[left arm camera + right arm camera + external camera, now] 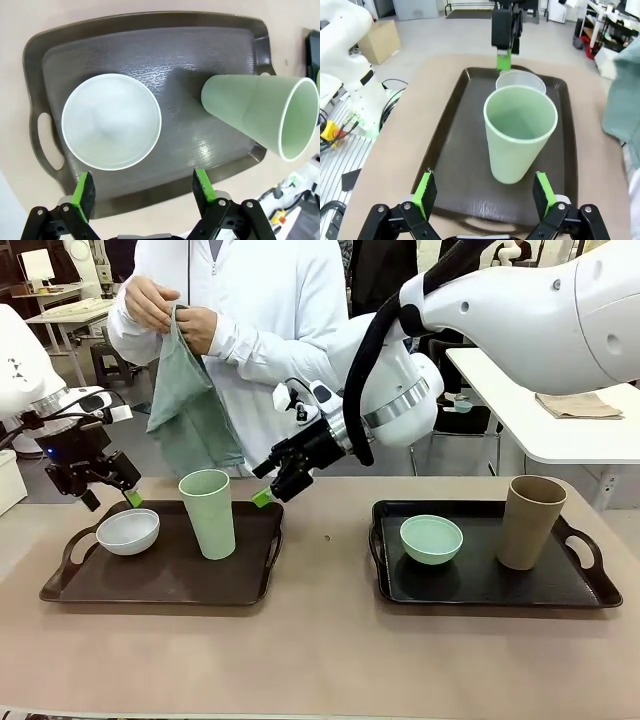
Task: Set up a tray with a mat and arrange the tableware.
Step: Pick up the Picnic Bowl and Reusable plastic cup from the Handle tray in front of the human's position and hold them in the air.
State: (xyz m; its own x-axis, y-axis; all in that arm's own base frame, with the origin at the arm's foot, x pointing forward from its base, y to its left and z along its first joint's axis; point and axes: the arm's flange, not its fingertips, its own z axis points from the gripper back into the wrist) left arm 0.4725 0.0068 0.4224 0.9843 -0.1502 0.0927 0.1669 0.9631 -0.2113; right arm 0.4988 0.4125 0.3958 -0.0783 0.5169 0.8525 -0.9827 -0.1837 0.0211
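A person across the table holds a green cloth mat (185, 405) in both hands. On the brown left tray (160, 585) stand a white bowl (128, 531) and a pale green tumbler (208, 513). My left gripper (112, 500) hovers open just above the white bowl (111, 121). To the right of the pale green tumbler (520, 132), my right gripper (268, 492) is open and empty, with its pads either side of the cup but apart from it. The black right tray (480, 585) carries a mint green bowl (431, 539) and a tan-brown tumbler (531, 522).
A folded beige cloth (578, 405) lies on a white side table at the right. Bare tabletop runs between the two trays and along the near edge. My right arm stretches across the middle above the table.
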